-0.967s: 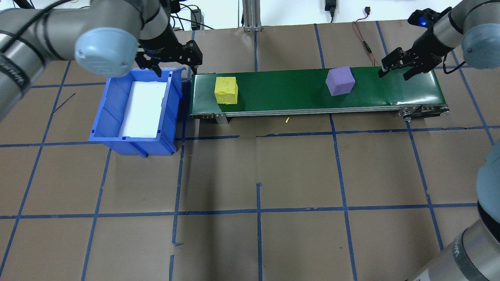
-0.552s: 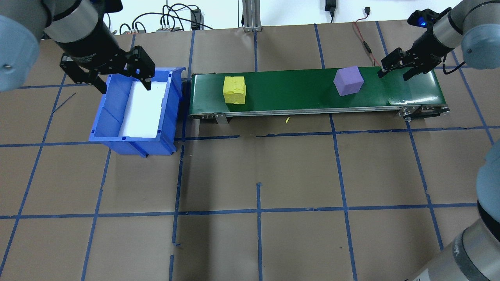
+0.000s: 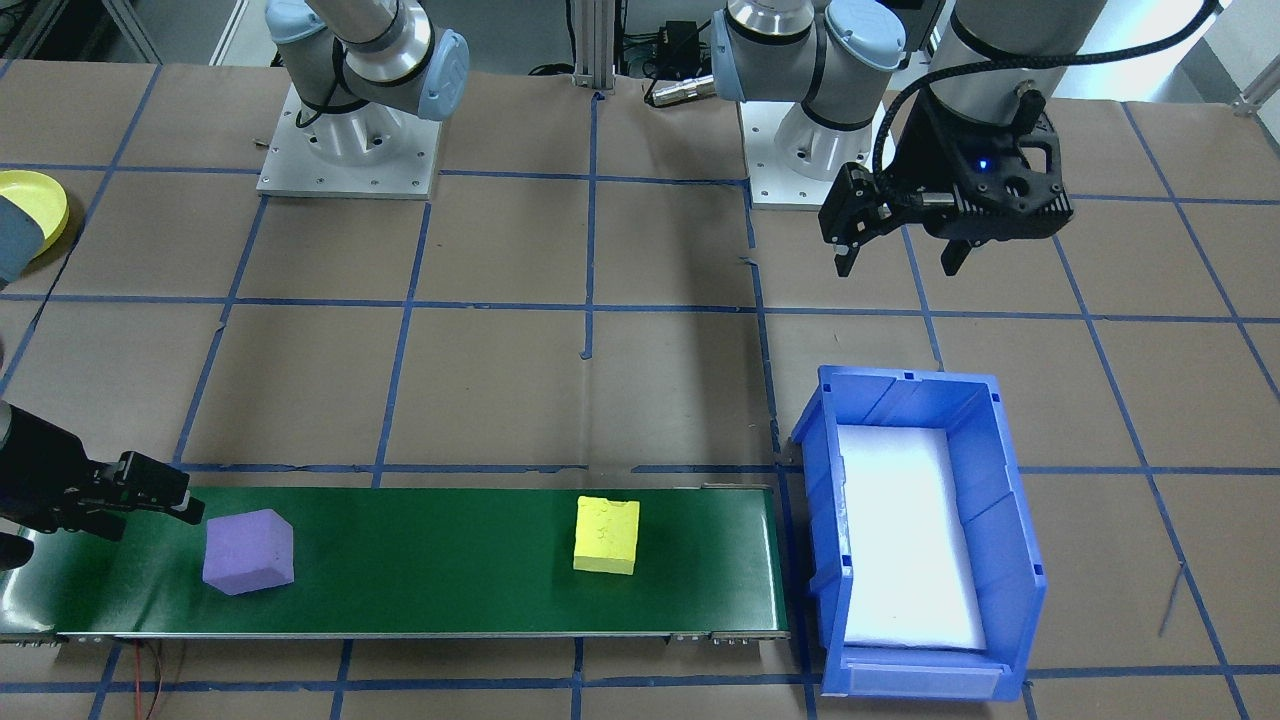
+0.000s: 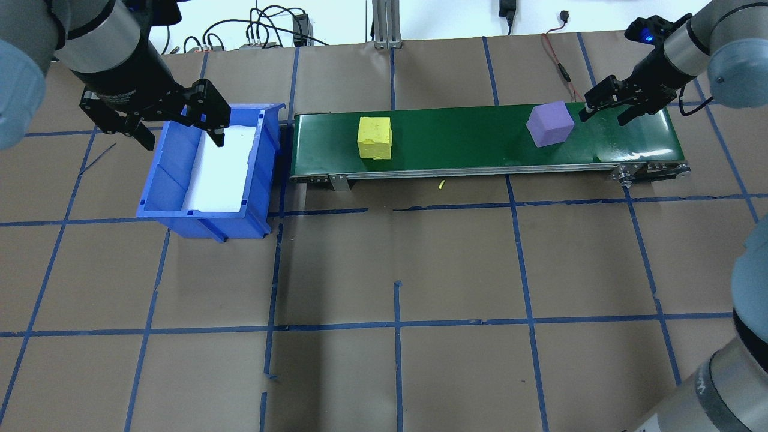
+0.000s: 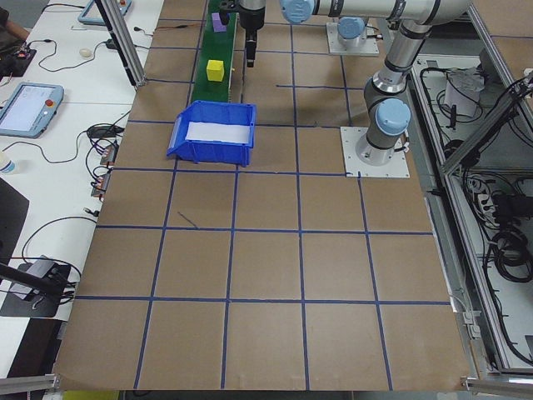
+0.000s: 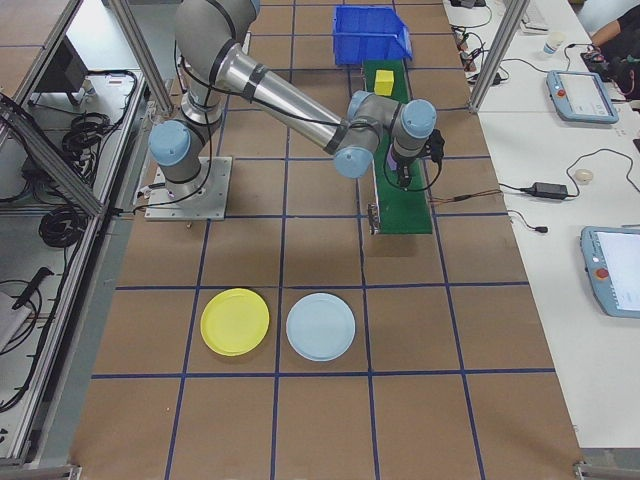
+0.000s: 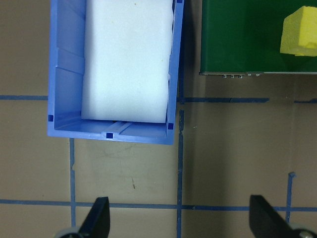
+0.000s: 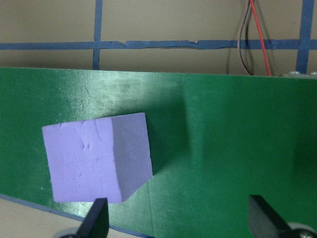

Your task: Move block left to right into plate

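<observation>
A: What is seen to have shifted since a second ago?

B: The purple foam cube [image 4: 550, 123] and the yellow foam cube [image 4: 374, 137] have been carried rightward along the green conveyor belt [image 4: 468, 141] in the overhead view, and the left end effector [image 4: 174, 125] has been drawn back from the belt's end to the far left corner of the blue rectangular plastic bin [image 4: 180, 180].

A: How are the end effectors held?

B: Both are spread wide and nothing is gripped. The right end effector [image 4: 606, 107] is poised just beside the purple cube.

A: And the plate?

B: The round yellow plate [image 6: 235, 321] is found on the brown paper-covered table [image 6: 320, 420], beside a pale blue round plate [image 6: 320, 326], well apart from the belt.
</observation>
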`<state>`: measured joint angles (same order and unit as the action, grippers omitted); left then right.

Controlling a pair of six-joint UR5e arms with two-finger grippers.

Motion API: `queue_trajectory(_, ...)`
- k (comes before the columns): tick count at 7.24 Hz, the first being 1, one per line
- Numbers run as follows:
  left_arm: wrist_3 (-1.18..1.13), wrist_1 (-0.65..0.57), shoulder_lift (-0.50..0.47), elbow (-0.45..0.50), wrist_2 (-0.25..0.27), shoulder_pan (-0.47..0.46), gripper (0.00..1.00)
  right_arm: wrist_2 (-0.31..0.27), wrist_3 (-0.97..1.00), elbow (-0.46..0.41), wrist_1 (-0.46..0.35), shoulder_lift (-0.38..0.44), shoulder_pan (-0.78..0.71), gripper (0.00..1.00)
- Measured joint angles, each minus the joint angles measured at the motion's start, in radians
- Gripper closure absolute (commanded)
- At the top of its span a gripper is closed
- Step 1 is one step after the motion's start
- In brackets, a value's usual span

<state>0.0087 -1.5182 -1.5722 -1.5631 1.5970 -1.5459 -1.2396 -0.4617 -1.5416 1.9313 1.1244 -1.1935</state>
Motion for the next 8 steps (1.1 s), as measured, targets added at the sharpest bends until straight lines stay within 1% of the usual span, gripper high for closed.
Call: queue_trajectory(8, 0.008, 0.02, -0.003, -0.006, -0.001, 0.052, 0.0, 0.0, -0.015, 0.001, 0.002, -0.011, 0.0, 0.03)
